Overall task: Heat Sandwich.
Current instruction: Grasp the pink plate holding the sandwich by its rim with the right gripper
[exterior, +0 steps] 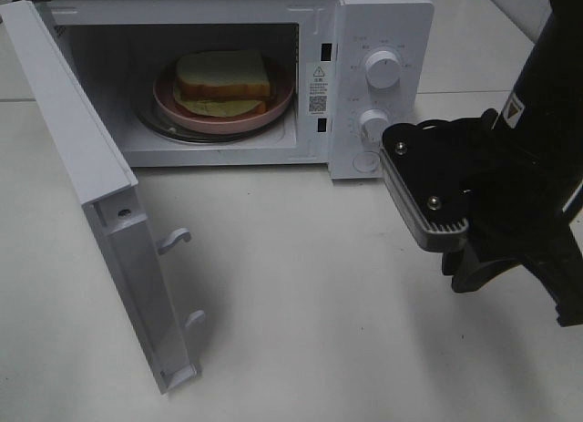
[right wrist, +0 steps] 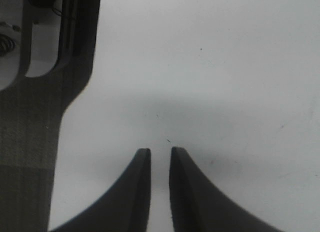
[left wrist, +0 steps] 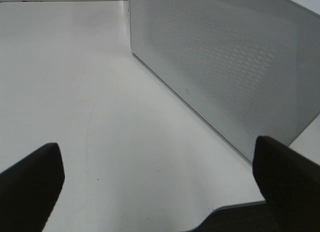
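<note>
Inside the open microwave [exterior: 383, 21]: sandwich [exterior: 223, 76] on pink plate [exterior: 219, 124]. Left end effector [left wrist: 157, 154] wide and empty, right end effector [right wrist: 160, 154] narrow and empty. Likely next step: swing door [exterior: 82, 149] shut, pushing evenly until it latches.

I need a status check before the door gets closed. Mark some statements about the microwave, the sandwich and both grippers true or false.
1. The microwave door stands open. True.
2. The sandwich lies on a pink plate inside the microwave. True.
3. The right gripper holds the sandwich. False: its fingers are slightly apart with nothing between them, above the white table.
4. The left gripper is shut. False: its jaws stand wide apart and empty, near the microwave's perforated side wall.
</note>
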Robot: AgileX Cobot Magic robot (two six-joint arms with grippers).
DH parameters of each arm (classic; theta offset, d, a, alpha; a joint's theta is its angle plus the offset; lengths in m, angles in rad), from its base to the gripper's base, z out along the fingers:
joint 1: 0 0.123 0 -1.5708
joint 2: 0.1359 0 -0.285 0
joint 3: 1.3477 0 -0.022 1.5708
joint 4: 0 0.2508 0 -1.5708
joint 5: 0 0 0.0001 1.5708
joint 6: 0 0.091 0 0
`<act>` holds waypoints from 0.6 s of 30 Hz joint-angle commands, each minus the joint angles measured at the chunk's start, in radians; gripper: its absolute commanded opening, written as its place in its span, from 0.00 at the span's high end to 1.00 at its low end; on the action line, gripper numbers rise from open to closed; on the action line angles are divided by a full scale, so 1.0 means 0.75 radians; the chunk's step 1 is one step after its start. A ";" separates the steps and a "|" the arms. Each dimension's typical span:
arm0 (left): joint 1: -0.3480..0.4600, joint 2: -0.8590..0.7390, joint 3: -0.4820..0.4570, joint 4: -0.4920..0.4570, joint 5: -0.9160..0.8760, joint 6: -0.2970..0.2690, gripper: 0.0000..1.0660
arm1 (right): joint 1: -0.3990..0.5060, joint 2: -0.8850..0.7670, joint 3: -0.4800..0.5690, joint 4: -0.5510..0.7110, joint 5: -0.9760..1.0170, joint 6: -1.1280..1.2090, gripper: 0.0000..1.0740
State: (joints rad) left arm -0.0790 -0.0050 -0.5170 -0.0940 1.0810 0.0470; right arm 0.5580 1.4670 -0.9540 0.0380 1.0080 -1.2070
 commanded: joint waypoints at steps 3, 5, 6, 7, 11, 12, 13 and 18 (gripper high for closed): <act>0.003 -0.008 0.003 -0.003 -0.016 0.000 0.09 | 0.003 -0.009 -0.009 -0.121 -0.069 0.000 0.66; 0.003 -0.008 0.003 -0.003 -0.016 0.000 0.09 | 0.003 -0.009 -0.009 -0.141 -0.124 0.097 0.49; 0.003 -0.008 0.003 -0.003 -0.016 0.000 0.09 | 0.003 -0.009 -0.009 -0.141 -0.124 0.097 0.49; 0.003 -0.008 0.003 -0.003 -0.016 0.000 0.09 | 0.003 -0.009 -0.009 -0.141 -0.137 0.147 0.43; 0.003 -0.008 0.003 -0.003 -0.016 0.000 0.09 | 0.003 -0.009 -0.009 -0.169 -0.167 0.328 0.17; 0.003 -0.008 0.003 -0.003 -0.016 0.000 0.09 | 0.003 -0.009 -0.009 -0.176 -0.172 0.341 0.14; 0.003 -0.008 0.003 -0.003 -0.016 0.000 0.09 | 0.003 -0.009 -0.009 -0.175 -0.171 0.341 0.10; 0.003 -0.008 0.003 -0.003 -0.016 0.000 0.09 | 0.003 -0.004 -0.009 -0.169 -0.212 0.324 0.10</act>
State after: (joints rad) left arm -0.0790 -0.0050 -0.5170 -0.0940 1.0810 0.0470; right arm 0.5580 1.4670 -0.9540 -0.0860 0.8740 -0.9680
